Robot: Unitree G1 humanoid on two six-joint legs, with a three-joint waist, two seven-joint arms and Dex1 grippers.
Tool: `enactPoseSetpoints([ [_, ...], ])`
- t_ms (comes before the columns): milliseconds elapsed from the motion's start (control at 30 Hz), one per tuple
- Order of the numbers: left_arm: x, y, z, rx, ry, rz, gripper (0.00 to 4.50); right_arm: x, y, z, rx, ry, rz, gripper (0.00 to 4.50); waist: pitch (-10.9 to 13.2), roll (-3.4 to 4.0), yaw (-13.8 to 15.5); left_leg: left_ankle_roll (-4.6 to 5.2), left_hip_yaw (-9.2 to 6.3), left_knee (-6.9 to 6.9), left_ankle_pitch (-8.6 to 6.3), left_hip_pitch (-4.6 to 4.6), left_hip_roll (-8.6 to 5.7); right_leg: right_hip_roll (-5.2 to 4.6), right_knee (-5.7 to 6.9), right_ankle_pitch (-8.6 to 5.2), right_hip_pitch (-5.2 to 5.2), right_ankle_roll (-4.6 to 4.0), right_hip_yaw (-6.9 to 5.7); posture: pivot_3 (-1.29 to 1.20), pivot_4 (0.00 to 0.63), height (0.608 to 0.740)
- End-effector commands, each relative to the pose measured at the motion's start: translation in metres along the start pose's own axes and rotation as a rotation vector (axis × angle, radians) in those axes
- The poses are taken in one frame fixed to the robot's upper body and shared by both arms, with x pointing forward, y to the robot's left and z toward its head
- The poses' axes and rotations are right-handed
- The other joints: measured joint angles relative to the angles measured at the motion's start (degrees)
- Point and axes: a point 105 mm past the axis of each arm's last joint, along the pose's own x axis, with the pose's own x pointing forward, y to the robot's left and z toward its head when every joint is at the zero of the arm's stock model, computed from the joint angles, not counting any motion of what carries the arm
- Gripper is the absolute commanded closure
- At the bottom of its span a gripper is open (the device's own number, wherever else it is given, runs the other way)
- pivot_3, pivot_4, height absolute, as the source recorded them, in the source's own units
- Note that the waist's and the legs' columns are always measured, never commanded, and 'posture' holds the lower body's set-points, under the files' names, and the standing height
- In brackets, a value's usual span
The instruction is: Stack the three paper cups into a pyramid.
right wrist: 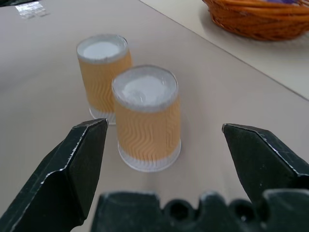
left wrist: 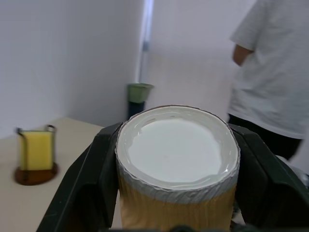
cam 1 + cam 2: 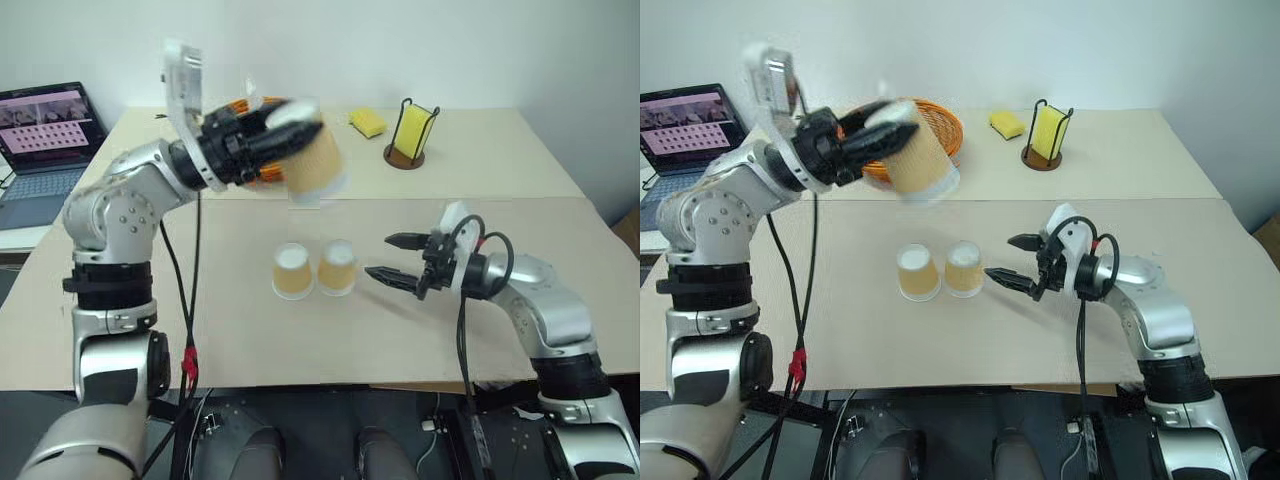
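Left pincer (image 2: pixel 176 193) pinching blurred cup (image 3: pixel 318 160); right pincer (image 3: pixel 392 258) spread beside two cups (image 3: pixel 313 270)

Two upturned cups (image 3: pixel 314 269) stood side by side mid-bench (image 3: pixel 250 330), blocking the right hand (image 3: pixel 397 257) just beside them. Bare bench lay open in front. A basket (image 3: pixel 940 128), sponge (image 3: pixel 367 122) and sponge holder (image 3: pixel 411 133) crowded the far edge.
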Motion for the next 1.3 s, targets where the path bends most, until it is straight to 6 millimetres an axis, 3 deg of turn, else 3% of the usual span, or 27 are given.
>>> enactPoseSetpoints([
  [33,0.007,-0.001,-0.004,0.025,0.083,-0.095,1.88,-0.01,-0.004,0.016,-0.064,-0.056,-0.059,0.0,0.0,0.0,-0.04,0.0,0.0,0.01,0.0,0.06,0.0,0.01,0.05,0.0,0.03,0.0,0.0,0.0,0.15,0.74],
  [200,0.008,0.013,-0.006,0.015,0.096,-0.099,1.88,-0.016,-0.003,0.012,-0.054,-0.061,-0.089,0.0,0.01,0.01,-0.08,0.0,0.04,-0.06,0.0,0.16,0.01,0.03,0.05,-0.01,0.05,0.0,0.06,0.0,0.15,0.74],
  [833,0.004,0.038,-0.065,0.057,0.268,-0.028,1.88,-0.021,-0.004,0.013,-0.035,-0.092,-0.124,0.0,0.02,0.01,0.19,0.01,0.02,0.09,0.0,-0.08,0.0,0.02,0.08,-0.01,-0.08,0.01,0.05,0.0,0.15,0.74],
  [1300,0.001,0.039,-0.076,0.049,0.303,-0.033,1.88,-0.023,-0.001,0.012,-0.026,-0.089,-0.127,0.0,0.02,0.01,0.14,0.01,0.02,0.11,0.0,-0.09,0.0,0.02,0.11,-0.01,-0.08,0.01,0.05,0.0,0.15,0.74],
])
